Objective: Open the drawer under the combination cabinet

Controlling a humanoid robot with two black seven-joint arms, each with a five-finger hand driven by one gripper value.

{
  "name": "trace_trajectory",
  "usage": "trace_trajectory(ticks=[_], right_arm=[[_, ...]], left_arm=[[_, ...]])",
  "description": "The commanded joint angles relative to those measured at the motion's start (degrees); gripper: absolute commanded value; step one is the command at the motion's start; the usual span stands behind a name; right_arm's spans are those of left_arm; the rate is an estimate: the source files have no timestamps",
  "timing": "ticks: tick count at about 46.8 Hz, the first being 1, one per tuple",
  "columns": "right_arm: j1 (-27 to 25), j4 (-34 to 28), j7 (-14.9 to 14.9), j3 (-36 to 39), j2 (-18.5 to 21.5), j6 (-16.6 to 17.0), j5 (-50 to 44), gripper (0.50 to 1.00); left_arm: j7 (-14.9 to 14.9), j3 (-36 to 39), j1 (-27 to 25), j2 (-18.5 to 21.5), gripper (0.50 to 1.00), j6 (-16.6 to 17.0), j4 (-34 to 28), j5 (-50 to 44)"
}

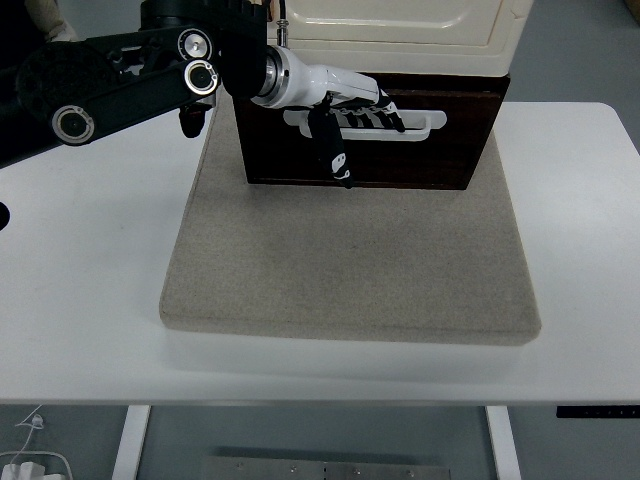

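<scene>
Pretty clearly a robotics lab: plain white height-adjustable bench (90, 300), grey floor, a power strip with cables (30, 462) lying underneath, and a beige felt mat (350, 270) laid out as test surface.

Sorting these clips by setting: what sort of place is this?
Probably a robot test lab, not a home: a cabinet with a dark drawer is staged on a grey mat on a white height-adjustable table, left hand at the handle.

Left arm (120, 75): black, reaching in from the left edge, wrist level. Left hand (345, 105): white-backed, four fingers (385, 115) curled forward, thumb (335, 150) pointing down.
</scene>
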Motion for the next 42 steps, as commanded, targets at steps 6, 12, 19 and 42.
trace_trajectory(ticks=[6, 12, 19, 42], right_arm=[[0.00, 0.00, 0.00, 0.00, 0.00, 0.00, 0.00, 0.928], [0.00, 0.00, 0.00, 0.00, 0.00, 0.00, 0.00, 0.928], [0.00, 0.00, 0.00, 0.00, 0.00, 0.00, 0.00, 0.928], [0.00, 0.00, 0.00, 0.00, 0.00, 0.00, 0.00, 0.928]], left_arm=[[-0.01, -0.18, -0.01, 0.29, 0.960, -0.75, -0.58, -0.17], [-0.01, -0.27, -0.10, 0.55, 0.960, -1.28, -0.76, -0.26], [-0.01, -0.27, -0.19, 0.90, 0.960, -1.54, -1.37, -0.44], [-0.01, -0.89, -0.37, 2.39, 0.962, -2.86, -3.92, -1.32]])
